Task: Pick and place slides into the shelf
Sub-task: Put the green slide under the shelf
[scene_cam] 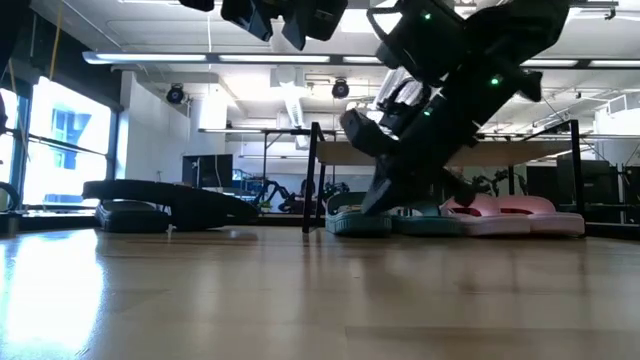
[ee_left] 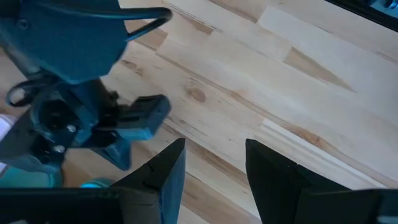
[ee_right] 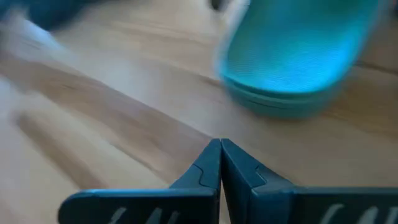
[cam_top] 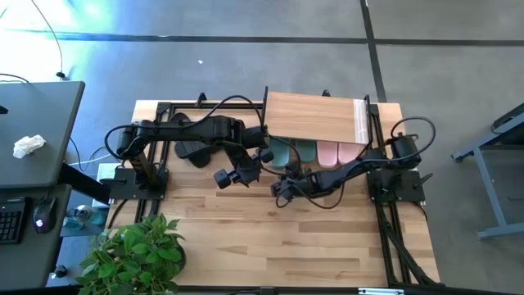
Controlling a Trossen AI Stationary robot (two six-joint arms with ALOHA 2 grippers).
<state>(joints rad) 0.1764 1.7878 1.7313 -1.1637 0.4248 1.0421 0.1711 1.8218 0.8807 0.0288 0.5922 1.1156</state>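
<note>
The shelf (cam_top: 319, 119) stands at the table's far edge. Two green slides (cam_top: 293, 152) and two pale pink slides (cam_top: 337, 153) lie side by side under it, heels sticking out toward the near side. They also show in the low view, green (scene_cam: 360, 222) and pink (scene_cam: 510, 215). The black pair (cam_top: 192, 147) lies on the table left of the shelf. My right gripper (ee_right: 221, 146) is shut and empty, just near of the heel of a green slide (ee_right: 292, 68). My left gripper (ee_left: 214, 149) is open and empty above bare table, between the black pair and the green slides.
A potted plant (cam_top: 135, 250) stands at the table's near left corner. Black frame rails (cam_top: 151, 184) run along both table sides. The near half of the wooden table (cam_top: 270, 246) is bare wood. A desk with a keyboard (cam_top: 33, 131) stands left of the table.
</note>
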